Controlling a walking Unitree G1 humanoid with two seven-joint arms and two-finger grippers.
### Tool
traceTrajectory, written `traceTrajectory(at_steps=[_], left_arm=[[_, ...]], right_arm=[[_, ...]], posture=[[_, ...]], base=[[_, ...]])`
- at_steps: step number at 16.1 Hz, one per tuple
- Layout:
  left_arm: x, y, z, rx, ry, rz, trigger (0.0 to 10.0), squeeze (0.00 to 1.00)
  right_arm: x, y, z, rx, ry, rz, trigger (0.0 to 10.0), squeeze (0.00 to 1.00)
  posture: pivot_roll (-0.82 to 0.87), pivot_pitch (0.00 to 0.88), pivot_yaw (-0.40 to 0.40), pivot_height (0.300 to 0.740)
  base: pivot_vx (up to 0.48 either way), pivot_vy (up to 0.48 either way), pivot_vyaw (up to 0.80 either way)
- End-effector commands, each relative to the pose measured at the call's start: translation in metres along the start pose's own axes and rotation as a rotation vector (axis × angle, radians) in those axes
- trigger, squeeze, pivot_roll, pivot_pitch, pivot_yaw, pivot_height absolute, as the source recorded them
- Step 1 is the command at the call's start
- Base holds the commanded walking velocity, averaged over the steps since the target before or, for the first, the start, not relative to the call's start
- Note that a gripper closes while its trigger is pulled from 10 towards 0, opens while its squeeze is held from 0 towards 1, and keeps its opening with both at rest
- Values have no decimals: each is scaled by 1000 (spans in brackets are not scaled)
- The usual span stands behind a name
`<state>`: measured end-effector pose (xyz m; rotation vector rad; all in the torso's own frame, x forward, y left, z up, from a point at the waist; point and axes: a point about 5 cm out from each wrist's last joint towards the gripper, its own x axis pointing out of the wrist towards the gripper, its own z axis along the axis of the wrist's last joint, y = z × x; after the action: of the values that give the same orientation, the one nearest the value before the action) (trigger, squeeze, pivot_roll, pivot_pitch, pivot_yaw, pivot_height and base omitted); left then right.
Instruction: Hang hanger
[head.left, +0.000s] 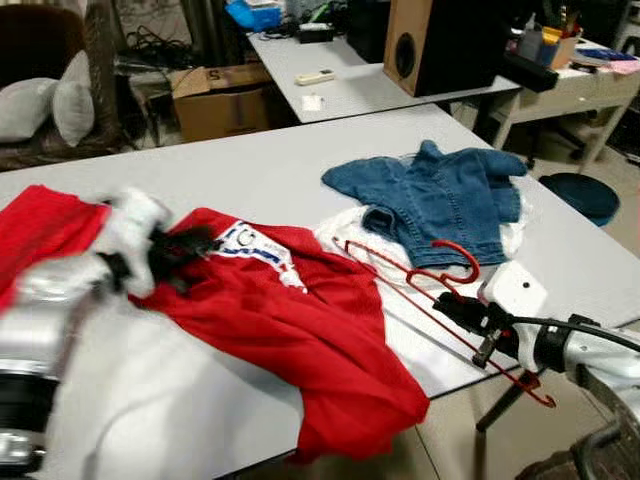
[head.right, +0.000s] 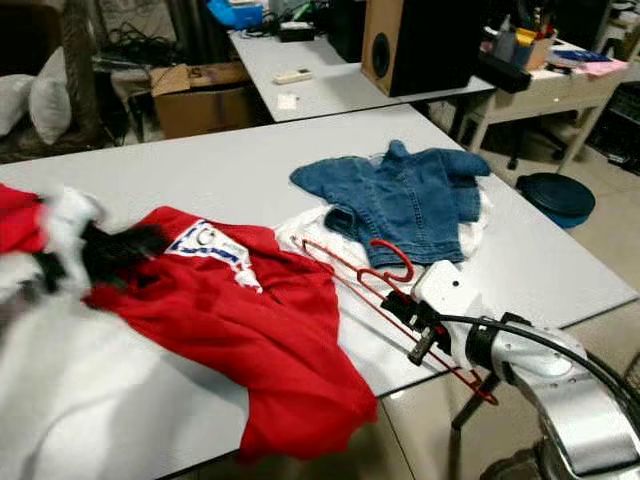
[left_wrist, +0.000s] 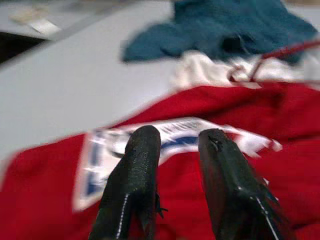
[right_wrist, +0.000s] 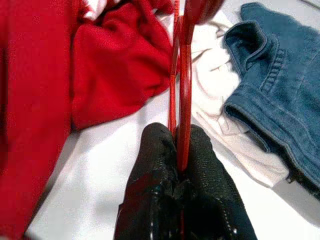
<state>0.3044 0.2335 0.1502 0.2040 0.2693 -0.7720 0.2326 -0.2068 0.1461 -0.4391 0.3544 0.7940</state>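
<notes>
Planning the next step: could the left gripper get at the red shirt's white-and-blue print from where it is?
Probably yes: the left gripper, open, hovers right over the red shirt at its white-and-blue print, nothing between.

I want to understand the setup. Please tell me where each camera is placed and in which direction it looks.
Left eye view: on the head, looking forward and down at the grey table; both silver arms show.
Right eye view: beside it, same scene slightly shifted; the right tool grips the red hanger.
Left wrist view: looks along the open left tool over the red garment.
Right wrist view: looks along its fingers clamping the hanger.
Shared: both wrist views show the denim jacket.
</notes>
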Motion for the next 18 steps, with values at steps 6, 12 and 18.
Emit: traceTrajectory(at_steps=[6,12,18], left_arm=[[19,-23,-37,98,408,-272,10000,0],[66,-15,-40,198,427,-88,10000,0],[116,-5,15,279,220,185,10000,0]], right_arm=[[-24,-4,6,-56,51,170,10000,0],[-22,14,12,-9,8,333,10000,0],[4,29,27,7,-132,295,10000,0]], posture=[[17,0,66,740],[24,0,57,740],[-5,0,93,740]], base=[[0,0,0],[0,0,0],[0,0,0]])
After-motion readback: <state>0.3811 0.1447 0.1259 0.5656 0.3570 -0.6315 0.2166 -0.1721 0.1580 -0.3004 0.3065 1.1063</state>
